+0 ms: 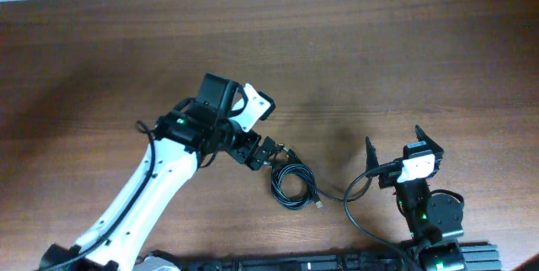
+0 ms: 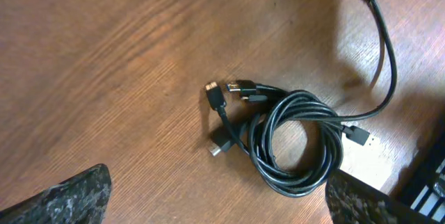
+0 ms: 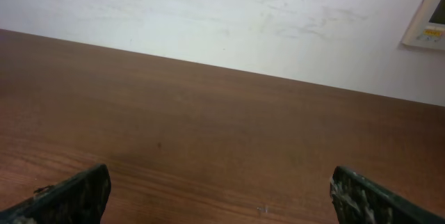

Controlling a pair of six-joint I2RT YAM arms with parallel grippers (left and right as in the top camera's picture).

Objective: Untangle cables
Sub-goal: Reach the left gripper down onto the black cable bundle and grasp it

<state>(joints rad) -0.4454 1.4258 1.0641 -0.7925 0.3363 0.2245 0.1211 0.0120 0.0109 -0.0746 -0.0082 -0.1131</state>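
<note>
The cables (image 1: 275, 187) are lying in one tight black coil on the brown wooden table (image 1: 421, 52), near its front edge and between the two arms. From the left wrist camera the coil (image 2: 332, 154) is showing as several loops stacked into a ring, with a cluster of plugs poking out on one side: a silvery one (image 2: 215, 93), a darker pair just beside it (image 2: 240, 87), and another plug (image 2: 219, 144) lying below them. On the far side of the ring a plug with a pale metal tip (image 2: 365, 138) is resting flat on the wood. One thin black strand (image 2: 386, 43) is running away from the coil and out of that view; where it ends I cannot tell.

The left hand (image 1: 274, 151) is hovering just beside the coil, on the plug side, with its fingers (image 2: 76, 200) spread wide and nothing between them. The coil is sitting in the gap ahead of them, and neither finger is touching it.

The right hand (image 1: 396, 143) is standing well apart from the coil, over bare wood. Its fingers (image 3: 73, 196) are spread fully too and are gripping nothing, and its camera is looking across the table toward a white wall (image 3: 208, 15).
</note>
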